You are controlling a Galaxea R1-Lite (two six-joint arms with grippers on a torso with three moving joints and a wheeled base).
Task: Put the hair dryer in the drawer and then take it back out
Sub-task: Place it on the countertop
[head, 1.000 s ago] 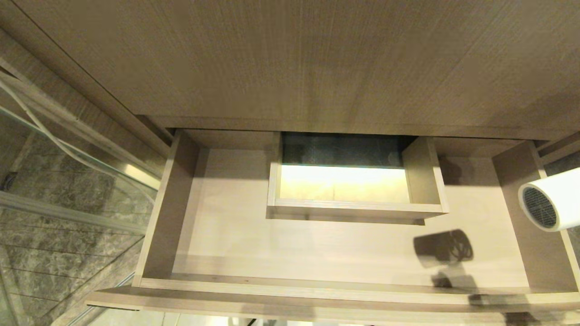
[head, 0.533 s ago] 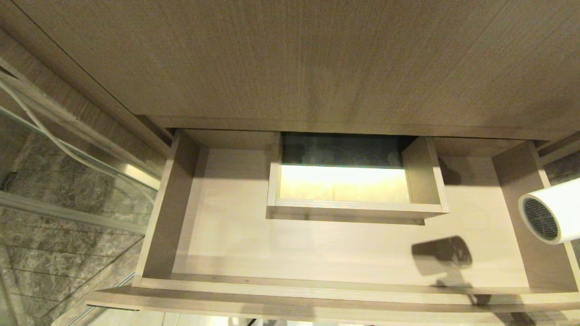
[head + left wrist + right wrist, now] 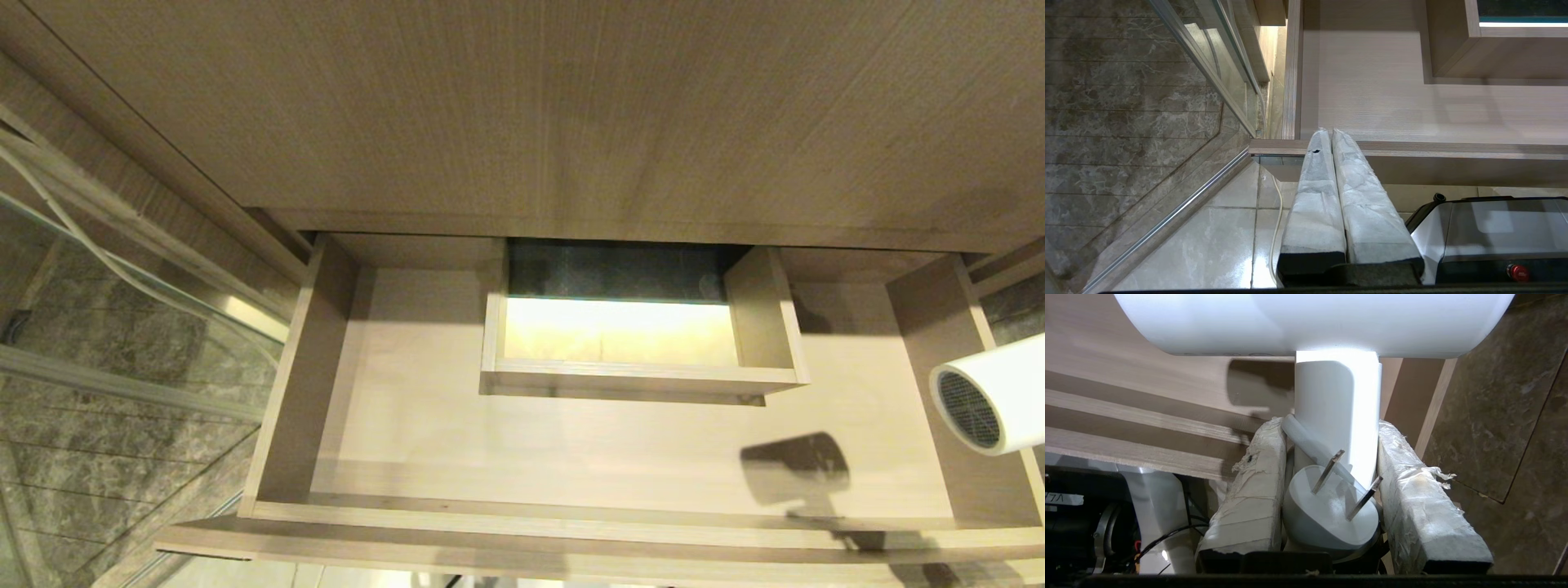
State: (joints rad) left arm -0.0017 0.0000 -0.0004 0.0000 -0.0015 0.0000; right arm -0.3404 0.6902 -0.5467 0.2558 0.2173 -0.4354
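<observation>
Against the frame of a second ago, the dryer sits lower at the right edge of the head view, and its shadow on the drawer floor has slid toward the front rail; the drawer itself lies just as it did, pulled wide open under the worktop.

The dryer hangs in the air above the drawer's right side wall, touching no wood. Its short thick barrel runs roughly across the drawer, the dark mesh grille facing left and a little toward the camera, the rest of the barrel cut off by the picture's edge. In the right wrist view the handle runs from the barrel straight back toward the wrist.

The right gripper has its taped jaws part-way closed on that handle, one on each side, with the white plug and a loop of cord wedged between them.

The left gripper is parked just before the drawer's front left corner, jaws pressed together, holding nothing.
</observation>
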